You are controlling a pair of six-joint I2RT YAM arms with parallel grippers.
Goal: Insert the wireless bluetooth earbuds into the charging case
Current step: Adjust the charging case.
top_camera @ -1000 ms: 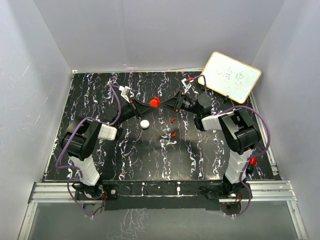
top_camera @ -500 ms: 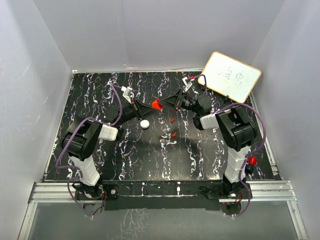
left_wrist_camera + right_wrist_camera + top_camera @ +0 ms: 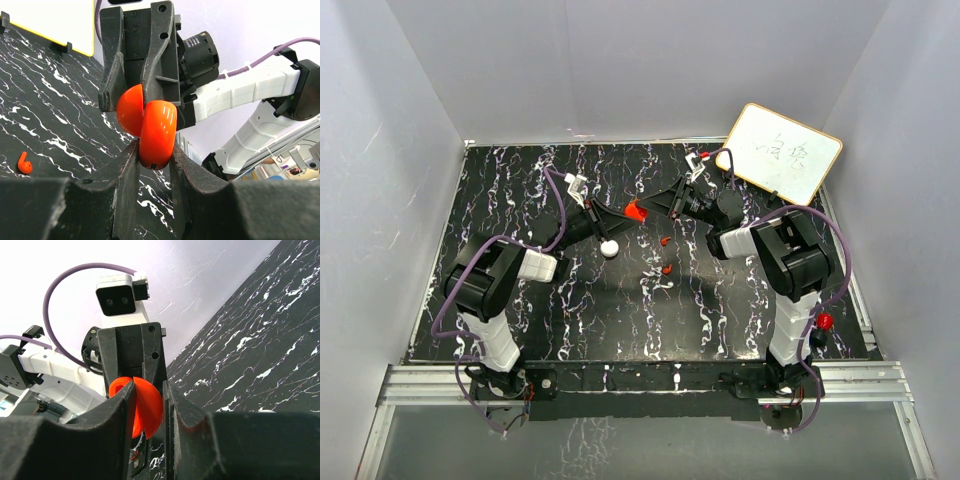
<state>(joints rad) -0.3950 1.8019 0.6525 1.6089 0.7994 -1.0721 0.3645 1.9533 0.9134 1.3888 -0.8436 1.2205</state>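
The charging case (image 3: 636, 210), a round red puck, hangs above the table's far middle, held between both grippers. My left gripper (image 3: 626, 211) is shut on its thick half (image 3: 157, 131). My right gripper (image 3: 648, 208) is shut on the thinner half (image 3: 149, 407), which also shows in the left wrist view (image 3: 129, 110). The two halves stand apart at an angle, hinged open. Two tiny red earbuds lie on the table below, one (image 3: 665, 240) nearer the case and one (image 3: 666, 270) nearer me. One earbud shows in the left wrist view (image 3: 23, 163).
A white round disc (image 3: 609, 248) lies on the black marbled table (image 3: 520, 300) under the left arm. A white board with a yellow rim (image 3: 782, 153) leans at the far right corner. Grey walls enclose the table.
The case, seen as a closed round puck a second ago, now shows two halves spread apart. Both grippers have shifted slightly while holding it; the right arm's elbow has moved.
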